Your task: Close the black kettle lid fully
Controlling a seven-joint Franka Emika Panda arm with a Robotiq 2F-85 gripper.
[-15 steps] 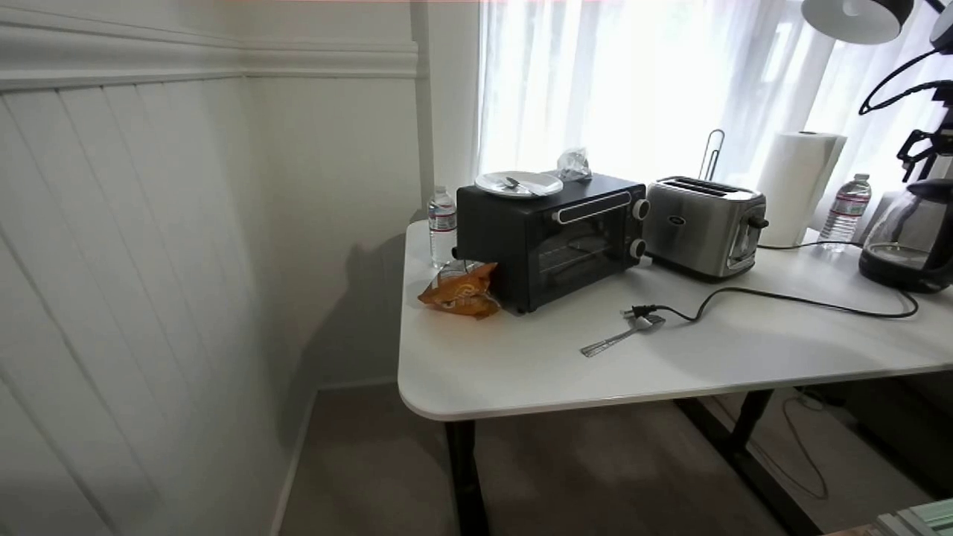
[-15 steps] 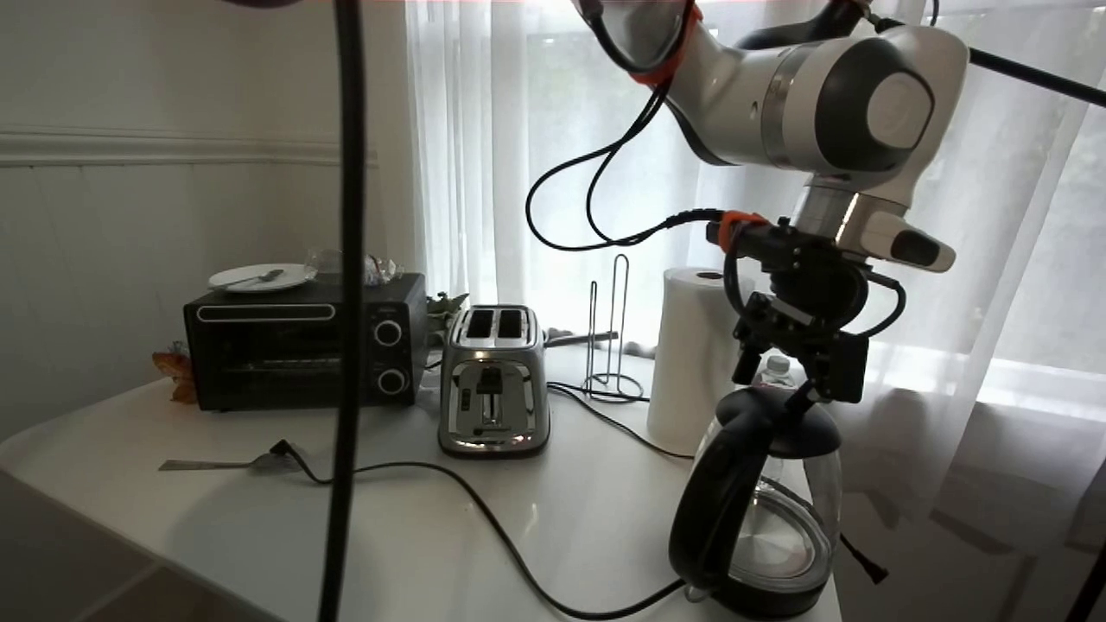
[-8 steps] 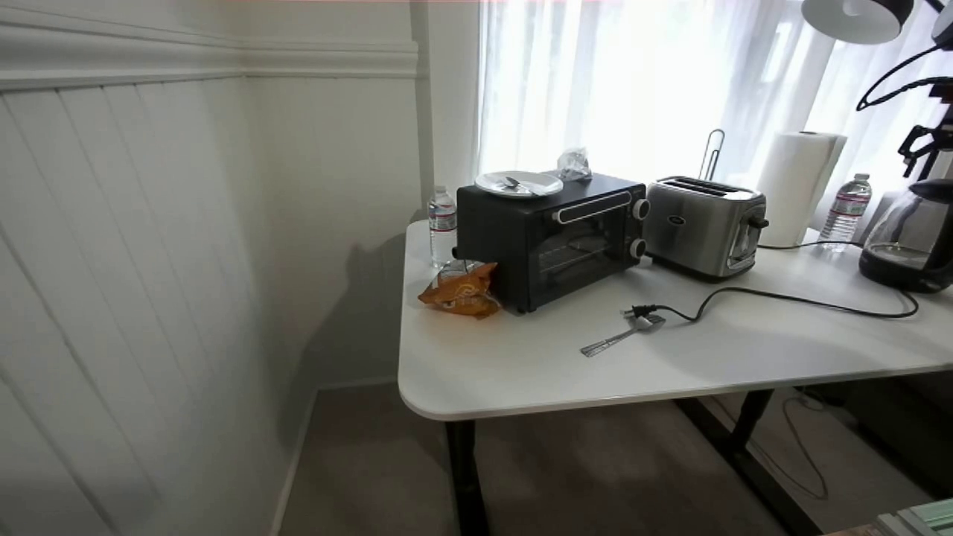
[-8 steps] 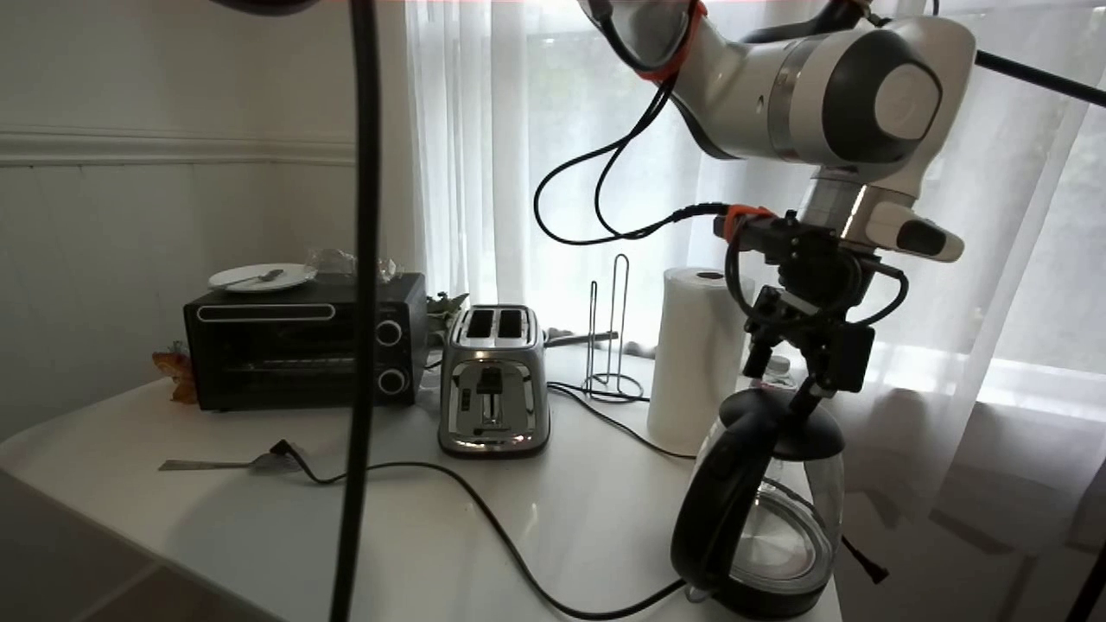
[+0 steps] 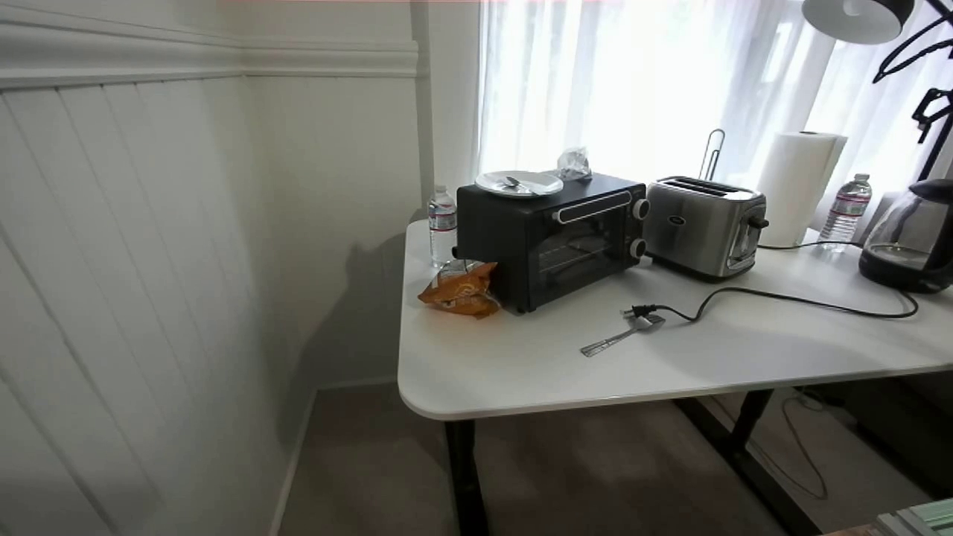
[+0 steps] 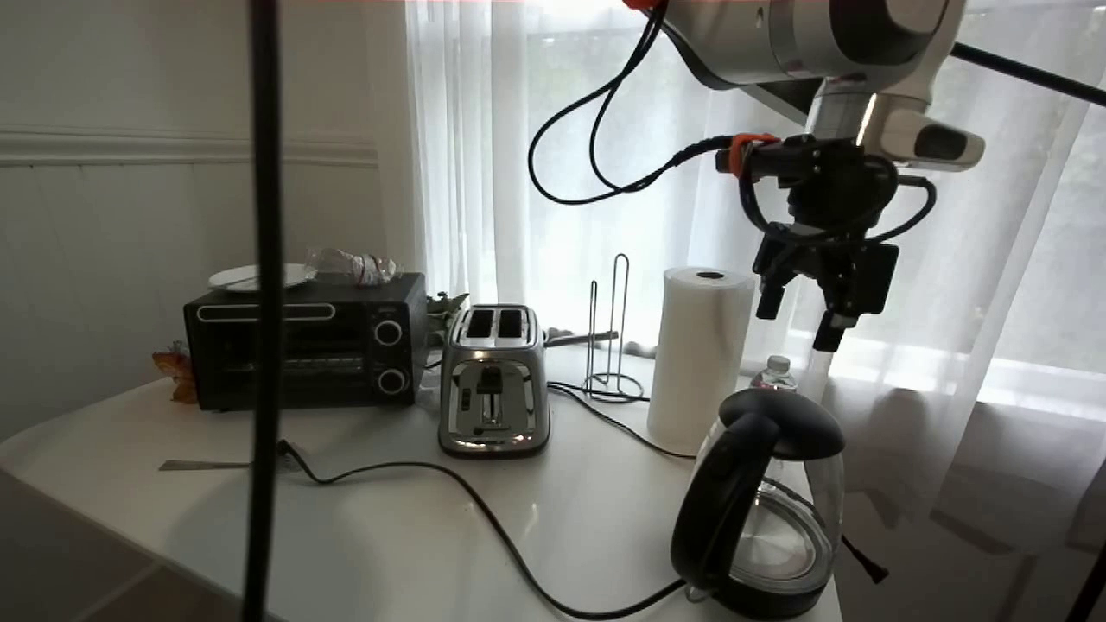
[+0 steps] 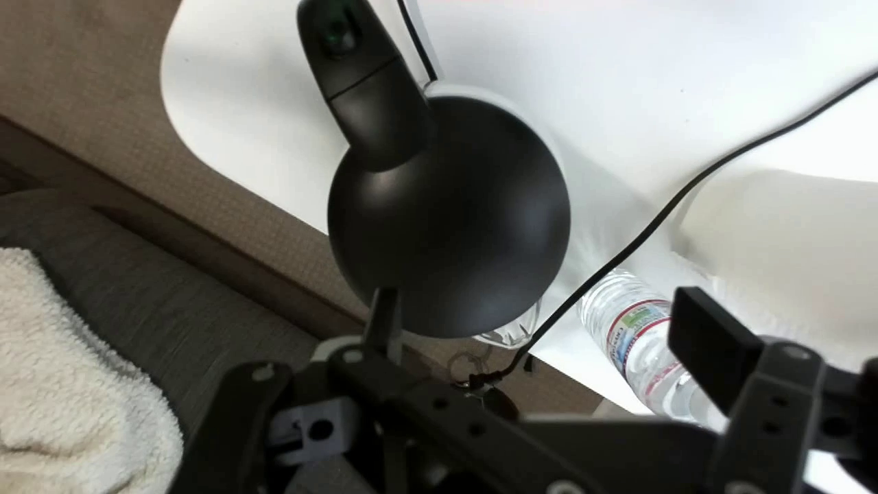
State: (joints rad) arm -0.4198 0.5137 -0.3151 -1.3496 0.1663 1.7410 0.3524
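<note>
The black kettle [image 6: 724, 510] stands upright at the table's end, with a clear glass body and dark handle. It is cut by the right edge in an exterior view [image 5: 904, 242]. Its lid [image 6: 812, 423] lies on top of the body with no gap visible. In the wrist view the lid [image 7: 453, 226] is a smooth dark disc beside the handle. My gripper [image 6: 799, 321] hangs above the lid, apart from it, pointing down. In the wrist view the gripper's fingers [image 7: 549, 333] are wide apart with nothing between them.
A water bottle [image 7: 638, 329] and a paper towel roll [image 6: 700, 363] stand behind the kettle. The silver toaster [image 6: 494, 380] and black toaster oven [image 6: 285, 345] are farther along the table. A black cord [image 6: 484, 510] crosses the tabletop near a fork [image 6: 207, 465].
My gripper has risen from the kettle lid, where its fingertips were at or near the top, and now hangs well above it. The kettle and lid look unmoved.
</note>
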